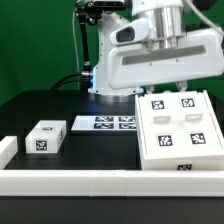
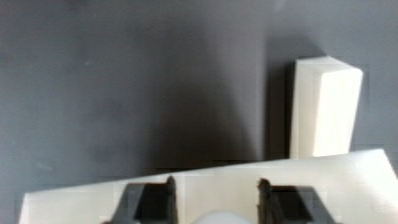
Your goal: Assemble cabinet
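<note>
The gripper (image 2: 214,186) was nearest, its two dark fingers (image 2: 148,200) fairly close together with something pinched between them. The cabinet (image 2: 71,200) lay right under them, and its white top showed in the gap. I could not tell if they touched it. Its edge ran well past both fingers, a little tilted. A white bar (image 2: 324,100) stood past the fingertips. The arm (image 1: 160,60) hung over the cabinet, hand pointing straight down.
</note>
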You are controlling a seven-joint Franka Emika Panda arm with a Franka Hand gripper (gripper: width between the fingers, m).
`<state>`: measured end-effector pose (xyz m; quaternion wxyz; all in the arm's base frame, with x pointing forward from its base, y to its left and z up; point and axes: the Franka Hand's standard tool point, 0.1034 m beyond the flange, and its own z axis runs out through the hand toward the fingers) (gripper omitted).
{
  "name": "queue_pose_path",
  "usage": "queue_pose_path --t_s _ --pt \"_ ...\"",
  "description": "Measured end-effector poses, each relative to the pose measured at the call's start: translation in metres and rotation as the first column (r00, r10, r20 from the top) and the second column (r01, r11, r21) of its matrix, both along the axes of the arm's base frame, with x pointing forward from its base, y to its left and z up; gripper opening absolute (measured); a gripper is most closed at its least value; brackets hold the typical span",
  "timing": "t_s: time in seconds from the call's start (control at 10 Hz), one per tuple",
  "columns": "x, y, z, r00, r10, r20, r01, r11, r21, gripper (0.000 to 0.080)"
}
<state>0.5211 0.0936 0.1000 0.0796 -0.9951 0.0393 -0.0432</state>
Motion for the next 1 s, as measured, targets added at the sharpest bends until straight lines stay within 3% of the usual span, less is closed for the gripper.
queue_pose_path --t_s 0.1,0.5,0.8,1.0 --pt "0.007 0.001 0.01 0.999 -0.024 -0.026 0.024 1.0 0.013 0.0215" --pt "0.006 0.0 0.007 0.998 -0.041 -0.04 0.042 0.999 0.015 0.0215" --pt "-0.007 -0.011 0.023 0.982 -0.038 -0.185 0.035 0.999 -0.021 0.0215" --pt "-0.006 -0.007 0.029 0.973 -0.06 -0.225 0.055 0.998 -0.03 0.0215"
